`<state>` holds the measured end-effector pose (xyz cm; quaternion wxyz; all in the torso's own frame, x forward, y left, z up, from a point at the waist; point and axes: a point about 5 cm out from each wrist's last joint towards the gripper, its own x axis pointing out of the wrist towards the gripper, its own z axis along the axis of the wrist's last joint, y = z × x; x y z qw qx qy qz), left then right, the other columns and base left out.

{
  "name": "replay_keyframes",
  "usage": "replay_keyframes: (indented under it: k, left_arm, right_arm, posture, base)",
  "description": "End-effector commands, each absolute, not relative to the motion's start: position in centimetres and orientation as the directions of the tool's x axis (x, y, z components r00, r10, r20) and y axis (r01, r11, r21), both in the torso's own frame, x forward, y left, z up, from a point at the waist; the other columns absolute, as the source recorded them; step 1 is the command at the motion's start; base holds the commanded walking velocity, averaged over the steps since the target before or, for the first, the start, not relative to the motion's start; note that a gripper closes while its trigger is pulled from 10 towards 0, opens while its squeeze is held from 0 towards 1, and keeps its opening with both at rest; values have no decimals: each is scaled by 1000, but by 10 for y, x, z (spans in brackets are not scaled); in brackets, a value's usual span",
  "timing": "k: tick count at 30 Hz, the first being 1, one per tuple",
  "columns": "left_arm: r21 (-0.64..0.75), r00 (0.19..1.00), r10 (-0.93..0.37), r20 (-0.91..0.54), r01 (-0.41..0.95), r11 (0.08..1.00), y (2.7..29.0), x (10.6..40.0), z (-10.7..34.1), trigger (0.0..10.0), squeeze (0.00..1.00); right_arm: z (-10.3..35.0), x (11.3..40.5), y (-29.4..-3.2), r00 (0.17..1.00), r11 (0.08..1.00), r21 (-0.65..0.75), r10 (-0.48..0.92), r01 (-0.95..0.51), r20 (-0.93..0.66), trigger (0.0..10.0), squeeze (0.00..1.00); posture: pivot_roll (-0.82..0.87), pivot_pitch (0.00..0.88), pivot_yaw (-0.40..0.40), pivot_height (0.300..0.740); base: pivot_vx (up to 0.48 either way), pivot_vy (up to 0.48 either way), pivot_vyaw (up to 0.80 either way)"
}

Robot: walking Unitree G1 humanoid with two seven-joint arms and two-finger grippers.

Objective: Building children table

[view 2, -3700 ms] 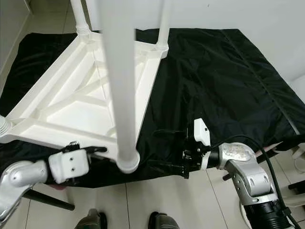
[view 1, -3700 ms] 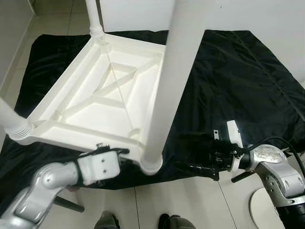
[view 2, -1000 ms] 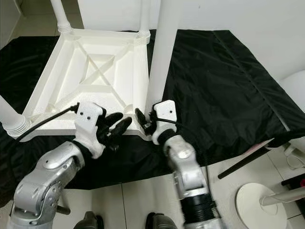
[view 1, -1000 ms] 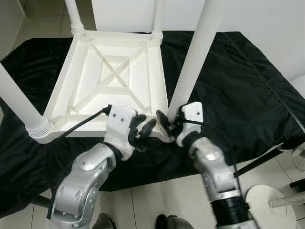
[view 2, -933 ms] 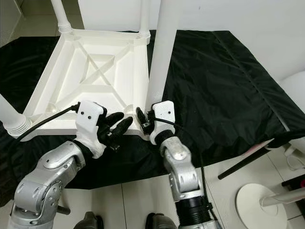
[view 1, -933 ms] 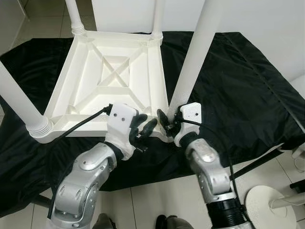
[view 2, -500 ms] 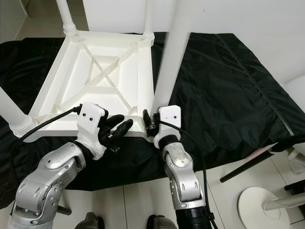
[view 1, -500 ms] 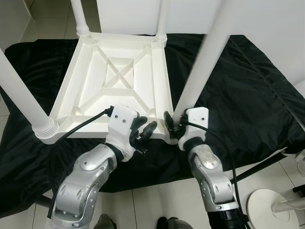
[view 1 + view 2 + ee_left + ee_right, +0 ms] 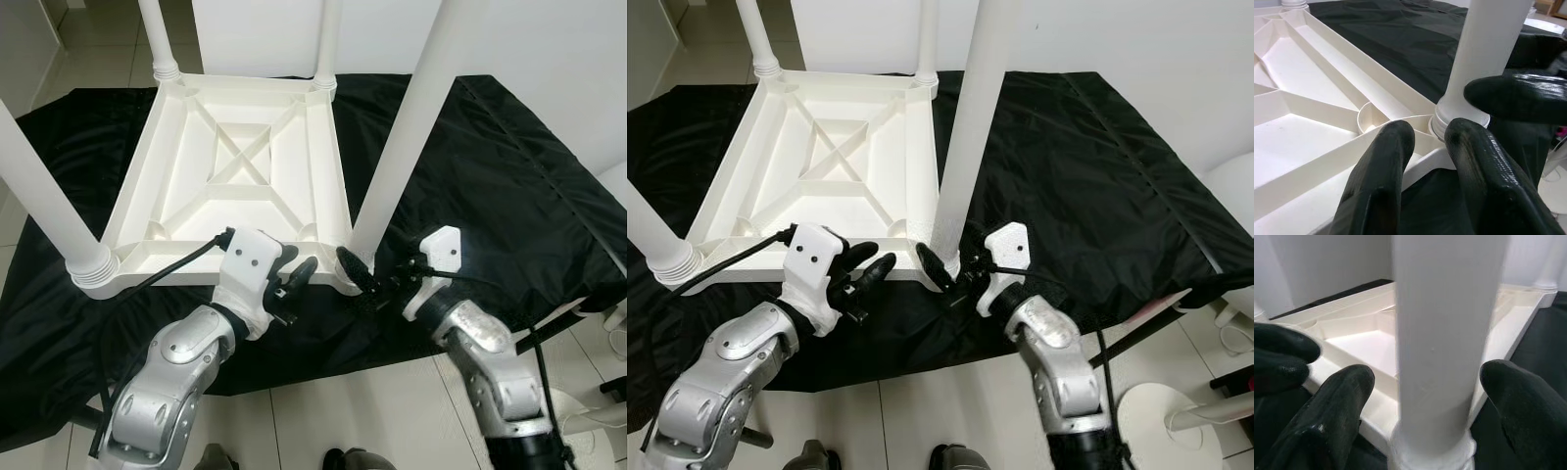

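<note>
Table (image 9: 235, 186), white plastic and upside down, lies on the black sheet (image 9: 500, 166) with all four legs standing up (so the build looks close to done). At its near edge the left gripper (image 9: 294, 284) hovers with fingers nearly closed on nothing, while the right gripper (image 9: 377, 284) is spread wide around the base of the near right leg (image 9: 392, 186), not yet clamped. Next, I judge, it should close there and seat that leg firmly in its corner socket.
</note>
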<state>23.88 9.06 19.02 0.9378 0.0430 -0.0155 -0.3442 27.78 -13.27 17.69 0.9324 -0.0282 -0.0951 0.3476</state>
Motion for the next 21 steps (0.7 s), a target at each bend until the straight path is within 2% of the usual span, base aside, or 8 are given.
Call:
replay_keyframes:
  k: [1,6,7,9,10,11,12,21]
  left_arm:
    - [99,729,-685,1,681,725,88,237,189,10000,0]
    - [91,711,-702,22,698,710,88,237,190,10000,0]
    - [104,715,-699,23,693,713,87,237,190,10000,0]
    - [104,715,-699,23,693,713,87,237,190,10000,0]
    - [119,720,-694,22,687,717,87,239,189,10000,0]
    - [119,720,-694,22,687,717,87,239,189,10000,0]
    - [130,717,-697,23,689,713,86,239,190,10000,0]
    - [157,735,-677,30,666,730,93,240,193,10000,0]
  right_arm:
    - [173,282,-137,730,743,-123,670,-658,138,10000,0]
    - [171,304,-139,659,663,-195,746,-723,91,10000,0]
    - [169,306,-136,634,635,-208,769,-744,78,8157,0]
    - [169,306,-136,634,635,-208,769,-744,78,8157,0]
    - [167,308,-133,608,604,-220,792,-766,55,3961,0]
    - [167,308,-133,608,604,-220,792,-766,55,3961,0]
    - [164,310,-130,576,566,-234,817,-790,34,0,0]
    - [152,312,-130,513,497,-204,858,-843,-30,0,0]
  posture:
    - [-30,85,-33,740]
    - [-23,74,-19,740]
    - [-22,72,-16,740]
    - [-22,72,-16,740]
    - [-20,67,-13,740]
    - [-20,67,-13,740]
    - [-6,64,-16,740]
    - [19,63,-35,740]
  base:
    - [0,0,0]
    - [0,0,0]
    - [0,0,0]
    - [0,0,0]
    - [0,0,0]
    - [0,0,0]
    - [0,0,0]
    - [0,0,0]
